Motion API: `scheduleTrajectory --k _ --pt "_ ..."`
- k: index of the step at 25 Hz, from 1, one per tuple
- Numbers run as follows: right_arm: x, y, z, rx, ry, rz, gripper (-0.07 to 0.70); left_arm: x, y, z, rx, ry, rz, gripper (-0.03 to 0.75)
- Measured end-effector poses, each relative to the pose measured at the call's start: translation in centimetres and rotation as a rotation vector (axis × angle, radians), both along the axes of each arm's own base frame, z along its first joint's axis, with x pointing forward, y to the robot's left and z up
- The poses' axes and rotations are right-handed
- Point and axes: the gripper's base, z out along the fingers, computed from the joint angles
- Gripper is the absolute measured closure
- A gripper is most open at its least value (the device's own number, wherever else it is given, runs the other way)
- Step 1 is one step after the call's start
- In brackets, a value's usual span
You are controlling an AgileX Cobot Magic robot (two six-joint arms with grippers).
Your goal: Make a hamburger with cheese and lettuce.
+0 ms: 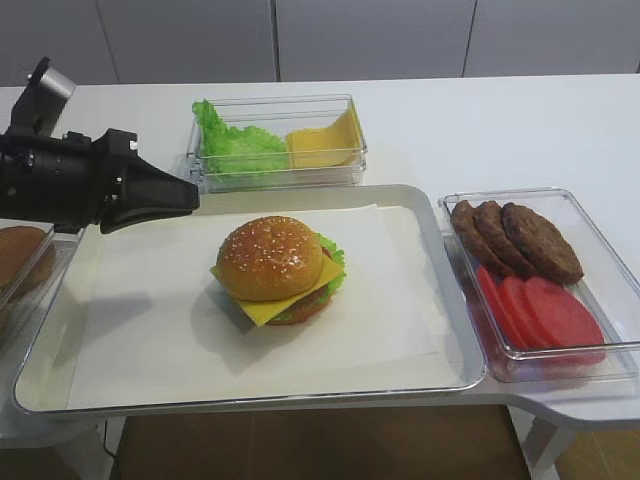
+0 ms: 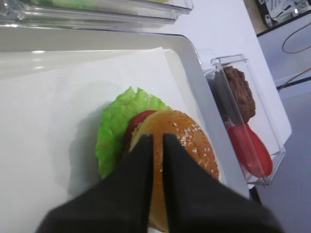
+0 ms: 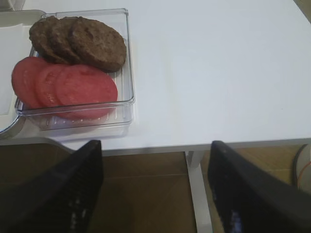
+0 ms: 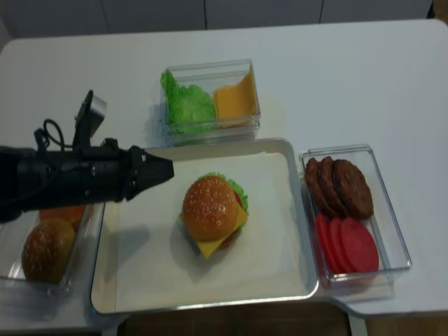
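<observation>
The hamburger [image 1: 275,265] stands on white paper in the middle of the metal tray [image 1: 440,230], with a sesame bun top. A yellow cheese [image 1: 262,312] corner sticks out at the front. Frilly lettuce [image 1: 333,262] shows at the right rim. My left gripper [image 1: 193,192] hovers to the left of the burger and above the tray, apart from it. In the left wrist view its jaws [image 2: 158,137] stand nearly together with nothing between them, over the bun [image 2: 187,141] and lettuce [image 2: 116,131]. My right gripper [image 3: 155,191] is open and empty, higher than the table top.
A clear box [image 1: 275,140] behind the tray holds loose lettuce and cheese slices. Right of the tray, another box [image 1: 590,225] holds patties [image 1: 520,240] and tomato slices [image 1: 545,310]. At the left, a container [image 4: 49,245] holds loose buns.
</observation>
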Motion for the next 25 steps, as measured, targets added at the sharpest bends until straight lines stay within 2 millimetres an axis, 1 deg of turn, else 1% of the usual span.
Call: scheduleTrajectory --k 3,8,13,17,22,25 --pt "0.0 0.0 0.0 0.0 0.0 0.0 0.12 0.2 0.2 0.0 0.065 0.0 -0.02 0.687" --pt "0.0 0.0 0.0 0.0 0.0 0.0 0.12 0.6 0.6 0.4 0.162 0.034 -0.034 0.701" --pt "0.0 0.0 0.0 0.0 0.0 0.0 0.12 0.5 1.5 1.6 0.337 0.04 -0.063 0.71" --pt "0.0 0.0 0.0 0.0 0.0 0.0 0.12 -0.2 2.5 3.0 0.475 0.055 -0.035 0.711" --pt "0.0 0.0 0.0 0.0 0.0 0.0 0.12 -1.8 3.8 4.4 0.611 0.082 0.02 0.715" --pt "0.0 0.0 0.0 0.0 0.0 0.0 0.12 -2.9 4.4 5.1 0.687 0.096 0.021 0.715"
